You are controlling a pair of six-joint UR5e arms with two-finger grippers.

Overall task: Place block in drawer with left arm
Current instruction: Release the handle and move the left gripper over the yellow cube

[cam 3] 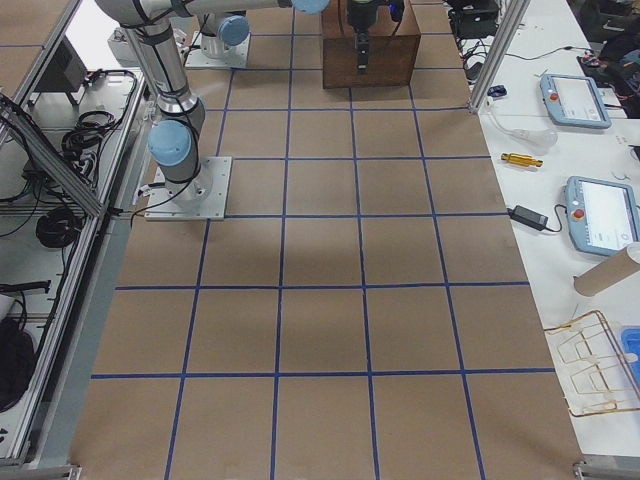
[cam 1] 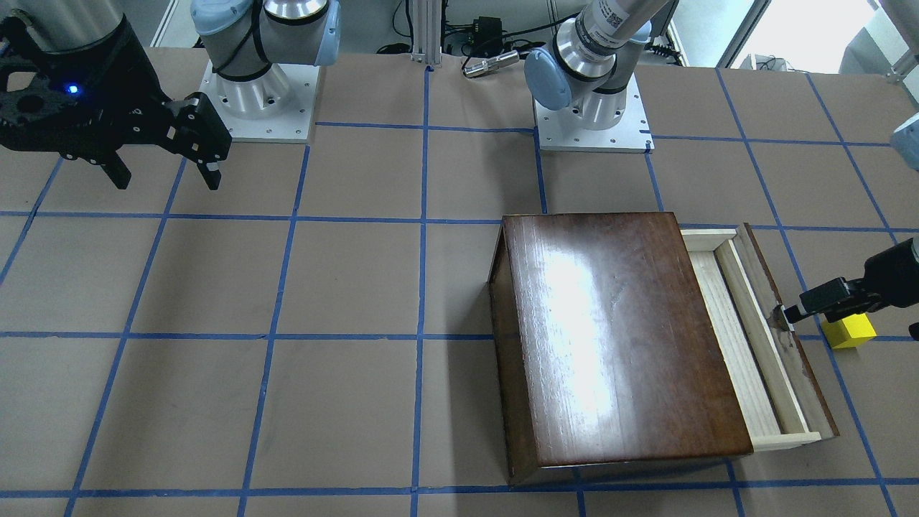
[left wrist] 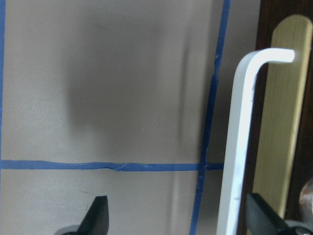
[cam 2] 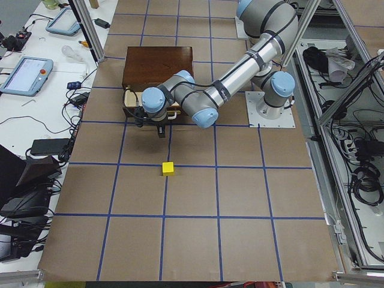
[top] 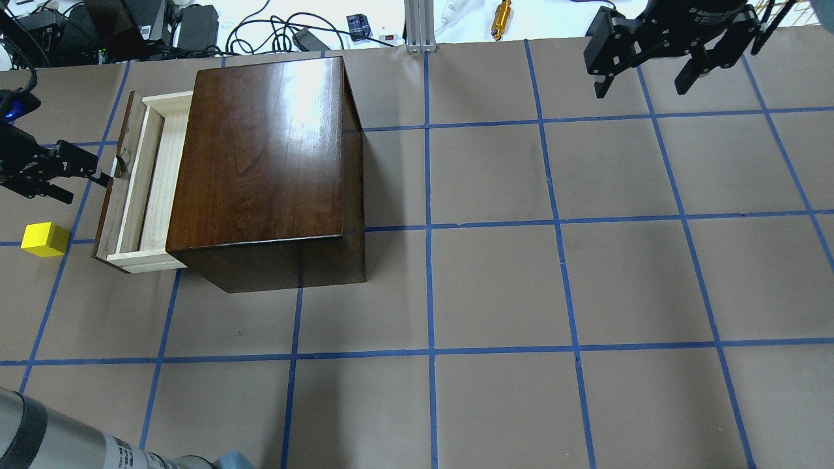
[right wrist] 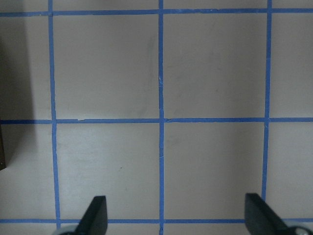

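The yellow block (cam 1: pixel 849 330) sits on the table beside the drawer's front, also in the overhead view (top: pixel 44 239) and the left side view (cam 2: pixel 168 168). The drawer (cam 1: pixel 732 337) of the dark wooden box (cam 1: pixel 617 330) stands partly pulled out (top: pixel 153 189). My left gripper (cam 1: pixel 808 310) is open at the drawer's metal pull (left wrist: pixel 239 147), one fingertip (top: pixel 104 176) touching or almost touching it; it holds nothing. The block lies just behind this gripper, apart from it. My right gripper (cam 1: pixel 169 169) is open and empty, high above the table's far side (top: pixel 645 78).
The brown table has a blue tape grid (top: pixel 430 228). Both arm bases (cam 1: pixel 258 93) stand at the robot's edge. Cables and devices (top: pixel 195 26) lie beyond the box. The table edge is well away from the block (top: pixel 6 260).
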